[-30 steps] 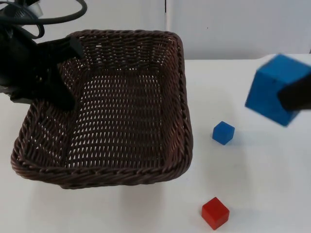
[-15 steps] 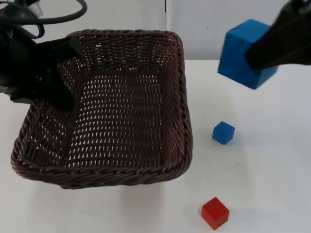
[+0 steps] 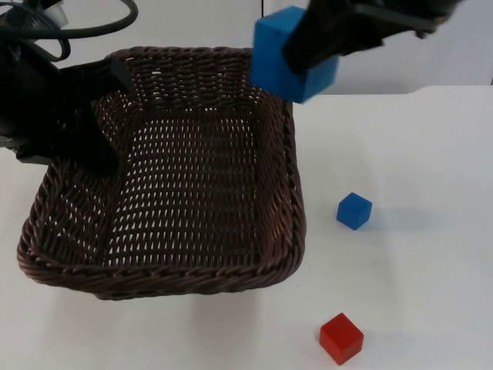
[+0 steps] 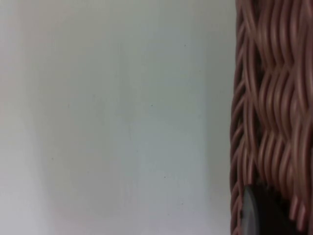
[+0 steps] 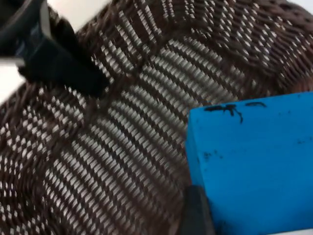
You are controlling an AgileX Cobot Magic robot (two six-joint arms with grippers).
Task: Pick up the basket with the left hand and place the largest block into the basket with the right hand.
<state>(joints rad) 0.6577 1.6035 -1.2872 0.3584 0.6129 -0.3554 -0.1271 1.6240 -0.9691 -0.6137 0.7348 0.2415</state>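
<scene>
The dark brown woven basket (image 3: 285, 231) takes up the left half of the top view, tilted, with my left gripper (image 3: 104, 116) shut on its left rim. The same basket wall (image 4: 274, 98) runs close past the left wrist camera. A large blue block (image 3: 277, 46) hangs in the air over the basket's far right corner, my right gripper (image 3: 308, 50) shut on it. In the right wrist view the large blue block (image 5: 254, 161) sits above the basket's mesh floor (image 5: 122, 147).
A small blue cube (image 3: 354, 210) lies on the white table (image 3: 416, 262) to the right of the basket. A small red cube (image 3: 341, 338) lies nearer the front edge. The grey partition wall (image 3: 431, 46) rises behind.
My right gripper has carried the large blue block up and leftward from the right edge to above the basket's far right corner. Basket, left gripper and small cubes have stayed put.
</scene>
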